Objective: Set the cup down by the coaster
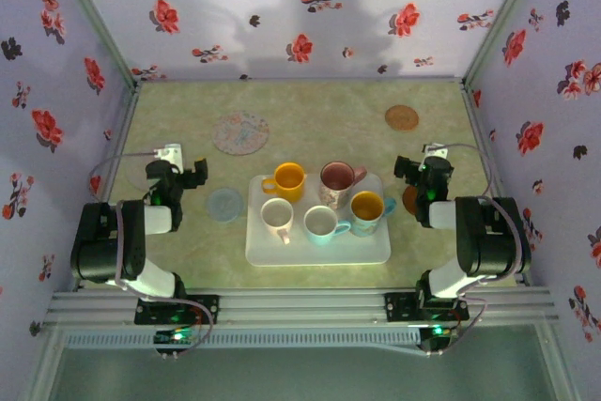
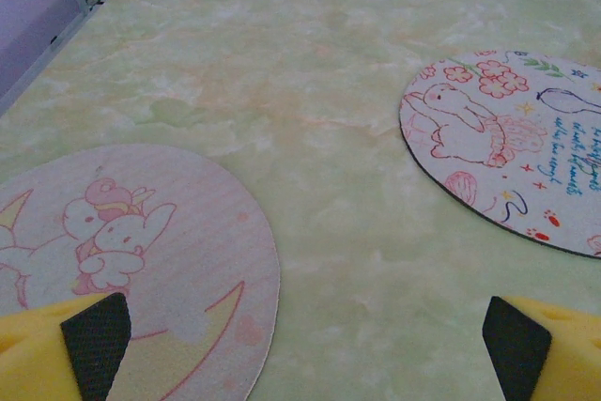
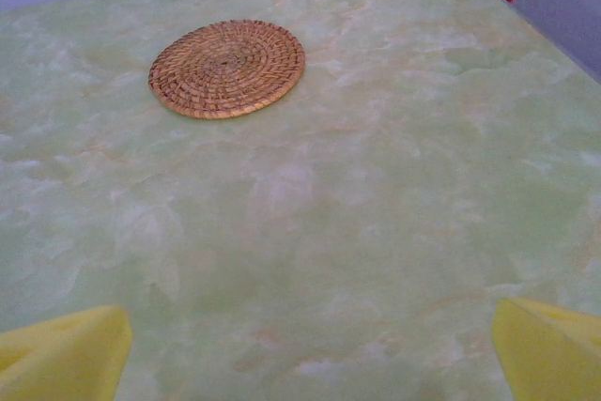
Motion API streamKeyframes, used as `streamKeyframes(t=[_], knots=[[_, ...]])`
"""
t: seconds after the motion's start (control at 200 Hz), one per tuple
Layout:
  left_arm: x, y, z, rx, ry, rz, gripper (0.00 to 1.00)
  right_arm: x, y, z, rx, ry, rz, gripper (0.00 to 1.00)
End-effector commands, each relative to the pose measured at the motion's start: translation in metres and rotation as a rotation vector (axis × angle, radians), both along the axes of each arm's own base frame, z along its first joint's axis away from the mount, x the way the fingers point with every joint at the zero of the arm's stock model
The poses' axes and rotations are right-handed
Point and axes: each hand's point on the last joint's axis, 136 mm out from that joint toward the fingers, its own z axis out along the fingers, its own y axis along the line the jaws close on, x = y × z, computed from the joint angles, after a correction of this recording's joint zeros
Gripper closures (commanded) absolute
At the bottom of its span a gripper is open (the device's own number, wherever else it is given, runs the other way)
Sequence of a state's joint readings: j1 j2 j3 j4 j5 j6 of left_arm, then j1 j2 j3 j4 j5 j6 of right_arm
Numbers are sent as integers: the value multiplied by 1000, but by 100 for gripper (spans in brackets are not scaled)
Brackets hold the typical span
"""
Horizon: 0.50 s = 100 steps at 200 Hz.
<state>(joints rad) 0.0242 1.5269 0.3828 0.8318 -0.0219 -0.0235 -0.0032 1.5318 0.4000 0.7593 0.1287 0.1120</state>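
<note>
Several cups stand on a white tray (image 1: 319, 253) in the middle of the table: an orange one (image 1: 288, 180), a pink one (image 1: 336, 180), a blue one with a yellow inside (image 1: 368, 206), a white one (image 1: 277, 216) and a pale blue one (image 1: 322, 223). A pale bunny-print coaster (image 1: 224, 204) (image 2: 141, 269) lies left of the tray, and a larger rabbit-print coaster (image 1: 241, 132) (image 2: 512, 147) lies behind it. A woven coaster (image 1: 401, 117) (image 3: 227, 68) lies at the back right. My left gripper (image 1: 192, 178) (image 2: 305, 363) is open and empty left of the tray. On the tray's right, my right gripper (image 1: 413, 168) (image 3: 305, 363) is open and empty.
A brown round coaster (image 1: 410, 199) lies partly hidden under the right gripper by the tray's right edge. Floral walls close in the table on three sides. Bare green tabletop (image 1: 329, 110) stretches behind the tray.
</note>
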Motion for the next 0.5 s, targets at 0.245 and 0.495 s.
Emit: streamKeyframes(t=[0.245, 0.495], knots=[[-3, 7, 37, 13, -83, 34, 1, 6, -6, 31, -27, -43, -39, 1], [-10, 2, 76, 19, -139, 6, 0, -6, -16, 67, -32, -90, -100, 1]])
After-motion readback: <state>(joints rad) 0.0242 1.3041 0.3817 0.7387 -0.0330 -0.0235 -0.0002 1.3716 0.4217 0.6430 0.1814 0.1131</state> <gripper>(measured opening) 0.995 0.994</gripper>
